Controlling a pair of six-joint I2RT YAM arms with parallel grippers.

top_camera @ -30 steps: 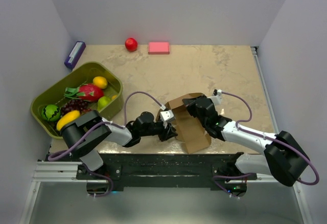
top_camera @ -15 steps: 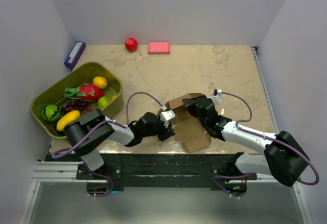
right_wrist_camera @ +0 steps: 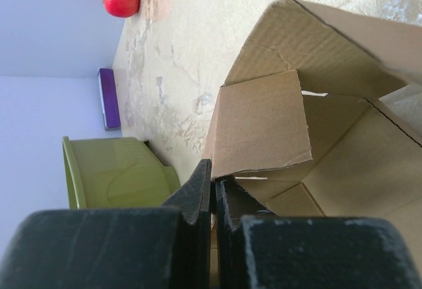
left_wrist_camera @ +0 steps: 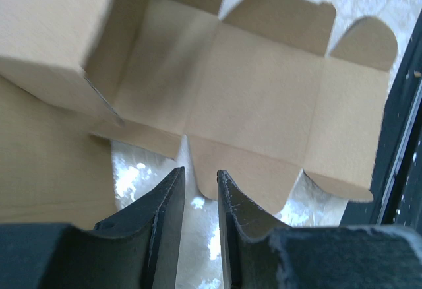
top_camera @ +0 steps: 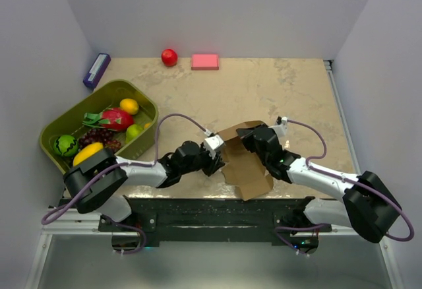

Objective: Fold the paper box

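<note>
The paper box (top_camera: pixel 245 167) is plain brown cardboard, partly folded, with open flaps, and sits near the table's front edge between both arms. My right gripper (top_camera: pixel 248 140) is shut on the edge of one of its walls; the right wrist view shows the jaws (right_wrist_camera: pixel 212 171) pinching the cardboard (right_wrist_camera: pixel 264 124) next to a side flap. My left gripper (top_camera: pixel 219 161) is just left of the box, low over the table. In the left wrist view its fingers (left_wrist_camera: pixel 200 171) stand a narrow gap apart with only table between them, pointing at the box's unfolded panels (left_wrist_camera: pixel 257 97).
A green basket (top_camera: pixel 146 105) holding fruit stands at the left and shows in the right wrist view (right_wrist_camera: pixel 112 170). A red apple (top_camera: pixel 169 57), a pink block (top_camera: pixel 205 61) and a purple box (top_camera: pixel 96 70) lie along the back. The black front rail (left_wrist_camera: pixel 403 137) is close.
The box has tilted, and its lower panel now reaches further towards the front edge. The left arm has shifted a little, its gripper staying at the box's left side. The right gripper keeps its hold.
</note>
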